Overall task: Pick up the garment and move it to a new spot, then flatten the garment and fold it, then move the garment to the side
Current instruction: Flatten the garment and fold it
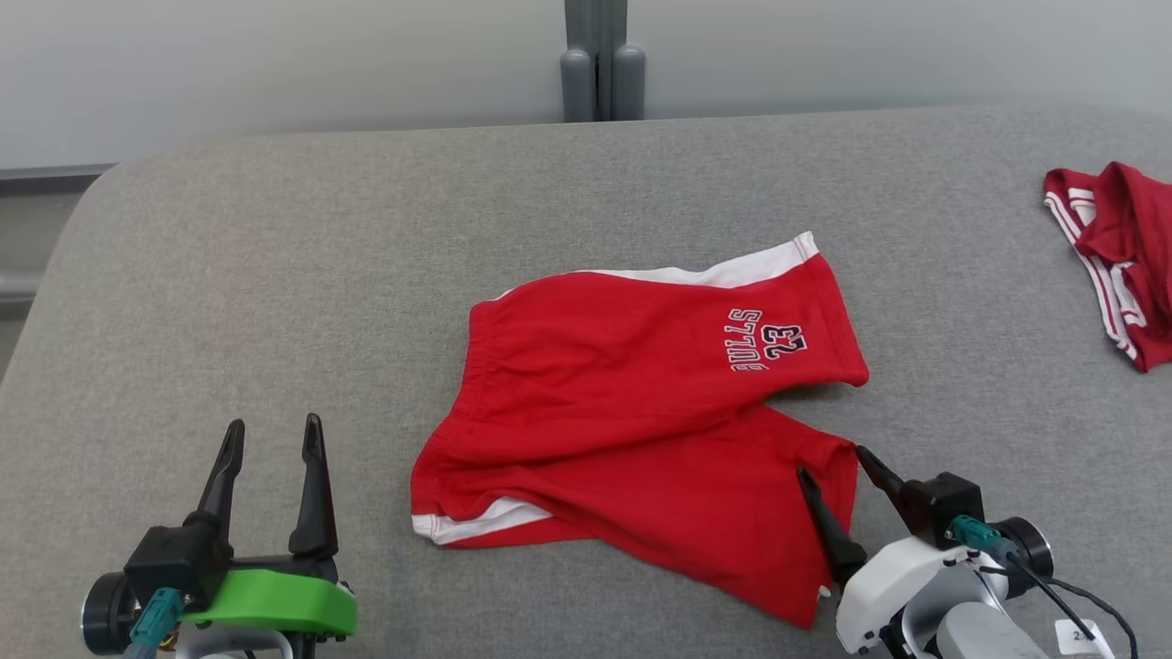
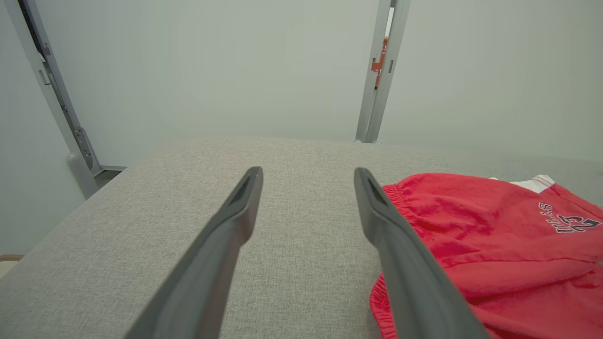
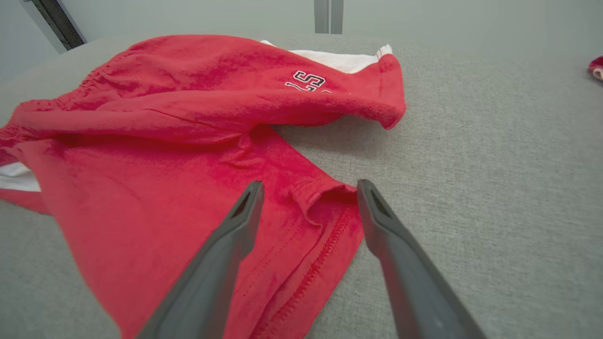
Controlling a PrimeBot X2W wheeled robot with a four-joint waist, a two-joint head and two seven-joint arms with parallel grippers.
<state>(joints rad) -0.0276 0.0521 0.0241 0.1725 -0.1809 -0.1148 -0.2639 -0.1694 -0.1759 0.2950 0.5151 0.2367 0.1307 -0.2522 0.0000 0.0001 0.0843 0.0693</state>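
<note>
Status: the shorts [image 1: 641, 421] lie mid-worktop [image 1: 275, 275], spread out but rumpled, with the upper leg creased over the lower. They appear neither flattened nor folded, so the flattening, the fold and the move aside are judged outstanding. Whether this is the new spot cannot be told.

Left end effector [image 1: 275, 423]: fingers apart, empty, near the waistband side.

Right end effector [image 1: 831, 460]: fingers apart, straddling the near leg's hem corner, not clamped.

Containers: none seen. A second red garment [image 1: 1117, 247] lies at the worktop's far right.
</note>
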